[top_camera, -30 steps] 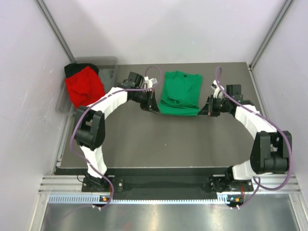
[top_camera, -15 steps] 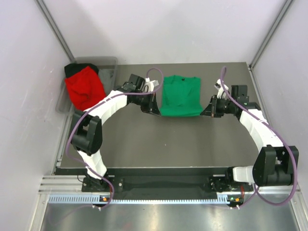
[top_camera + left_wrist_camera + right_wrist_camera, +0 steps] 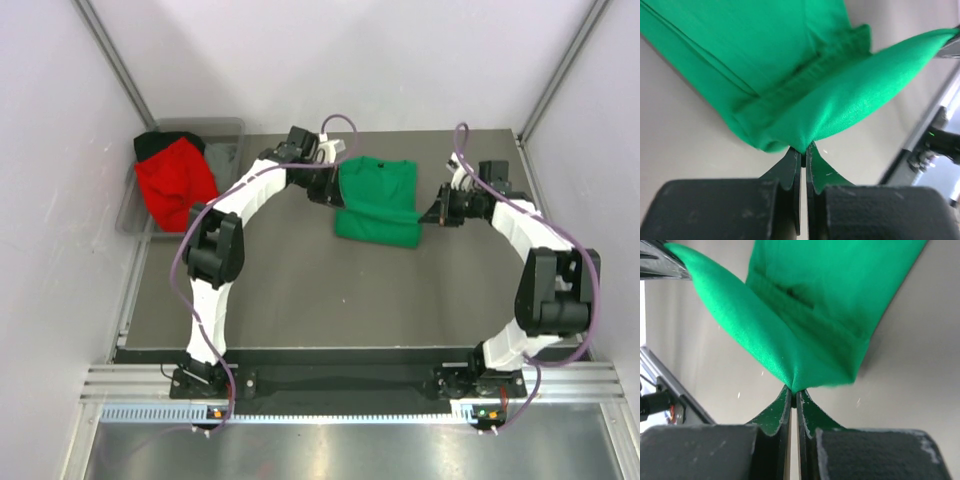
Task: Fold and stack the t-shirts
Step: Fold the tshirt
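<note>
Left gripper (image 3: 803,150) and right gripper (image 3: 794,392) — arms bowed outward — clamp opposite edges of the green t-shirt (image 3: 378,200).

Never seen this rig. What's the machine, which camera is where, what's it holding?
Two white robot arms are bolted at the near edge of a dark table. The wide picture looks down from above and behind them; each close-up comes from a camera on one wrist. The left claw and right claw are each shut on an edge of the green t-shirt, with cloth stretched between them. A red t-shirt and a black t-shirt lie at the grey bin, far left.
</note>
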